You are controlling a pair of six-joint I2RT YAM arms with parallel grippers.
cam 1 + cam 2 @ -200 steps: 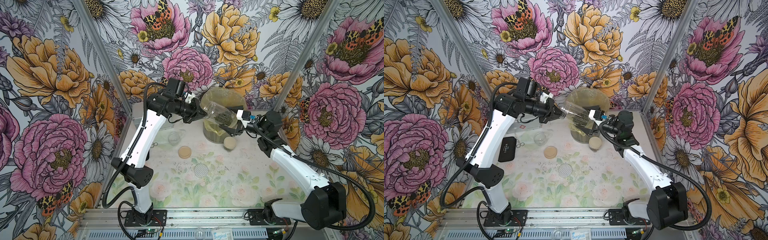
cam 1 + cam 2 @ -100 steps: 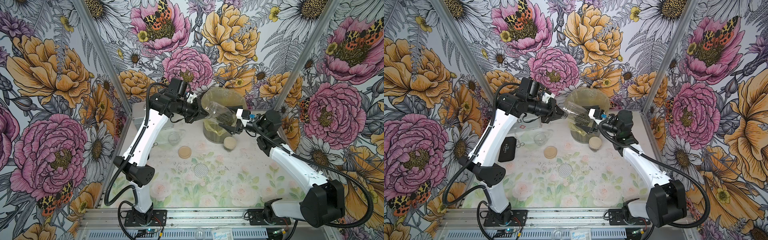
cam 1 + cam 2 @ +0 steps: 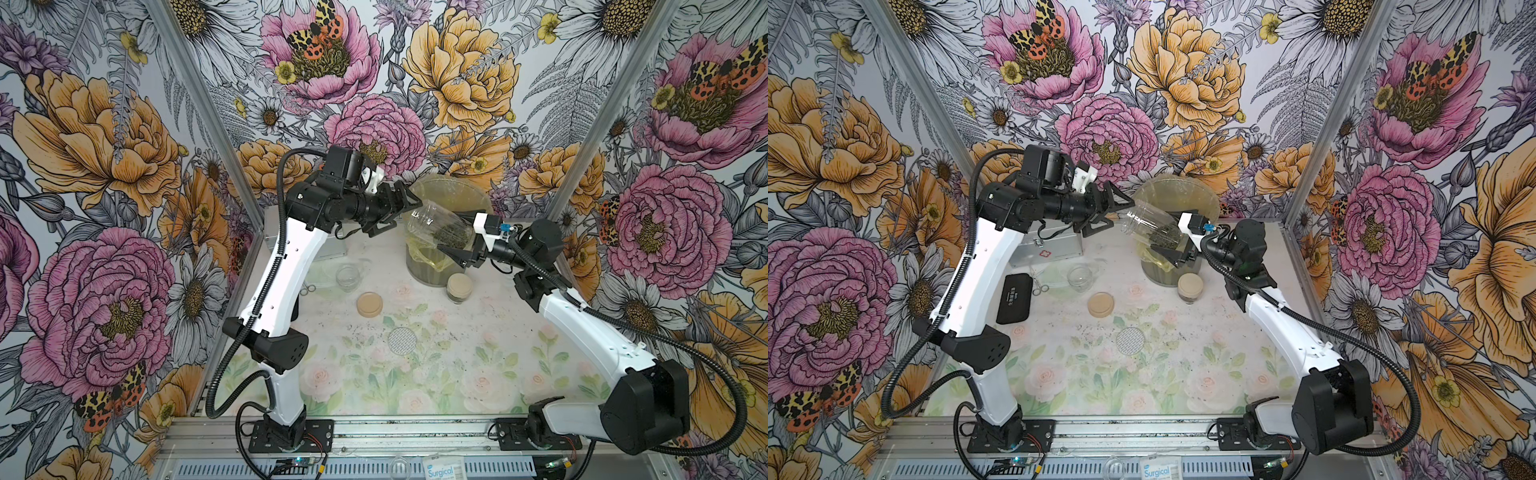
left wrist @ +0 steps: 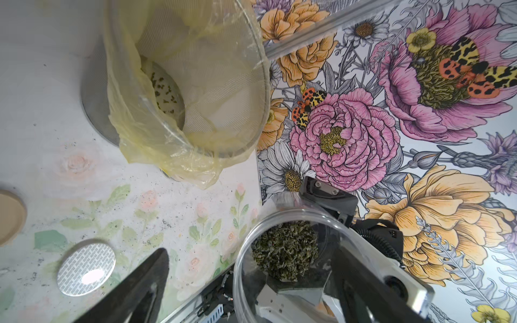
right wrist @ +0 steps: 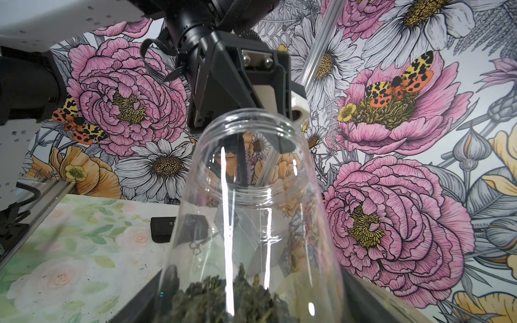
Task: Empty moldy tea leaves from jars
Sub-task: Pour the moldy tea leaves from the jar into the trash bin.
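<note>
**Jar poised for tipping**

Nearest, six o'clock: silver-white dotted disc lid; beyond, empty clear glass jar and tan-lidded jar. The right end effector clamps the tilted open jar, dark tea leaves inside; the left end effector gapes empty at its mouth. Next: upend over the yellow-bagged translucent bin, twelve o'clock.

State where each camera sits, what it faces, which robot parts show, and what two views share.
Top views: high above the arm bases, looking down at the table; both arms show, left gripper open, right gripper holding the jar.
Left wrist: on the left arm, facing the jar's mouth and bin; its own fingers show.
Right wrist: on the right arm, looking along the jar at the left gripper; its fingers show.
Shared: both wrist views show the tea leaves.
</note>
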